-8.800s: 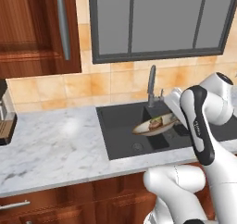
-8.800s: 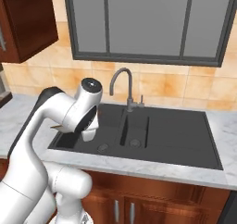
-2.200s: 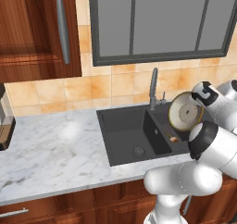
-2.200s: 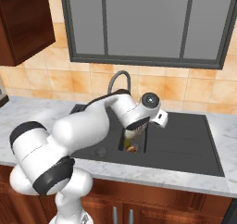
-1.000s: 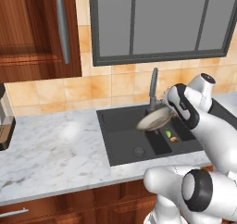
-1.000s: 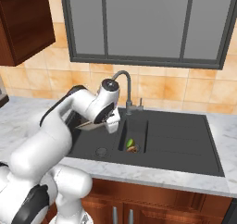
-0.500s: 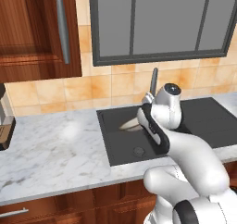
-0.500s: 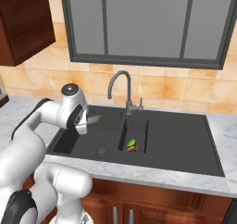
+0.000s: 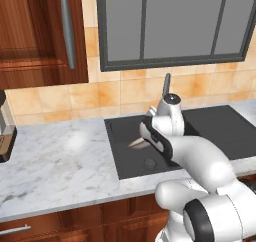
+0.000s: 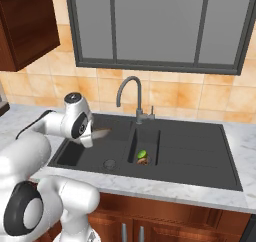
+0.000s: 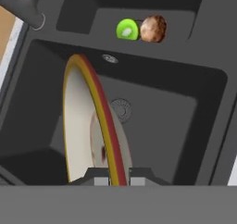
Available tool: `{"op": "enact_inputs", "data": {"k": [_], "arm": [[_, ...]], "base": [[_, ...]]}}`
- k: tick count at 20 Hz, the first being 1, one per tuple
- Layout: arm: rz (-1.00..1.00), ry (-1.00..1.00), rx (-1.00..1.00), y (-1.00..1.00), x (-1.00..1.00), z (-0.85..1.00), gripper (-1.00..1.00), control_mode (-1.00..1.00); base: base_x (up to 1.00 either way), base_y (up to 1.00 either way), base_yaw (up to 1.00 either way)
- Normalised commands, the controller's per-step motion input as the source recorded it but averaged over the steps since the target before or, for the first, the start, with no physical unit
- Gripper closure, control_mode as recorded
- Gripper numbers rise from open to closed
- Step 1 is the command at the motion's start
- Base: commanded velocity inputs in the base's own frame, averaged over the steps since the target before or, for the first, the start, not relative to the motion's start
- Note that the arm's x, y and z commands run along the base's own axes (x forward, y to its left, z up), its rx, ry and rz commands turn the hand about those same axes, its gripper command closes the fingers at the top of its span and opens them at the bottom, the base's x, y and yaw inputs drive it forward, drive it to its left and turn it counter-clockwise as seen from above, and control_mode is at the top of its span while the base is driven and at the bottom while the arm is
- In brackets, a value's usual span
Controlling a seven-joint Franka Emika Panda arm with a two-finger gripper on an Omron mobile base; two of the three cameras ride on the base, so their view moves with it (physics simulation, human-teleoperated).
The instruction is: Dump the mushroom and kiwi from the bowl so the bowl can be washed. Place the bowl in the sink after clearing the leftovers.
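Note:
The bowl (image 11: 82, 126) hangs on edge over the large basin of the dark sink (image 11: 180, 112), beige inside with a golden-brown rim. My gripper (image 11: 116, 177) is shut on its rim, one fingertip on each side. In the small basin lie the green kiwi (image 11: 127, 29) and, touching it, the brown mushroom (image 11: 153, 28). From the right base view the bowl (image 10: 101, 132) shows as a thin sliver beside my hand, above the left basin, with the kiwi (image 10: 142, 154) and mushroom (image 10: 144, 160) in the middle basin. In the left base view the bowl (image 9: 136, 143) sits low in the sink (image 9: 125, 158).
The grey tap (image 10: 131, 96) rises behind the small basin, its spout (image 11: 23, 6) near the bowl's top edge. A round drain (image 11: 121, 109) lies on the large basin's floor. Marble counter (image 9: 60, 156) stretches to the left; a flat draining area (image 10: 195, 141) lies to the right.
The arm has swung left from the small basin, carrying the bowl over the large basin and lower. The kiwi and mushroom stay in the small basin.

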Motion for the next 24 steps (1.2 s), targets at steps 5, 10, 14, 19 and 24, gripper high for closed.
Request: {"op": "enact_inputs", "data": {"k": [5,10,14,19,24], "arm": [[-0.02,0.19,0.04,0.04,0.39,-0.12,1.0,-1.0],[-0.03,0.15,0.04,0.0,0.0,-0.54,1.0,-1.0],[-0.02,-0.02,0.16,0.0,0.0,-0.33,1.0,-1.0],[-0.02,-0.09,0.12,0.0,0.0,-0.56,1.0,-1.0],[-0.02,-0.05,0.01,0.0,0.19,-0.2,1.0,-1.0]], "base": [[0.0,0.0,0.0],[0.0,0.0,0.0],[0.0,0.0,0.0],[0.0,0.0,0.0],[0.0,0.0,0.0]]}}
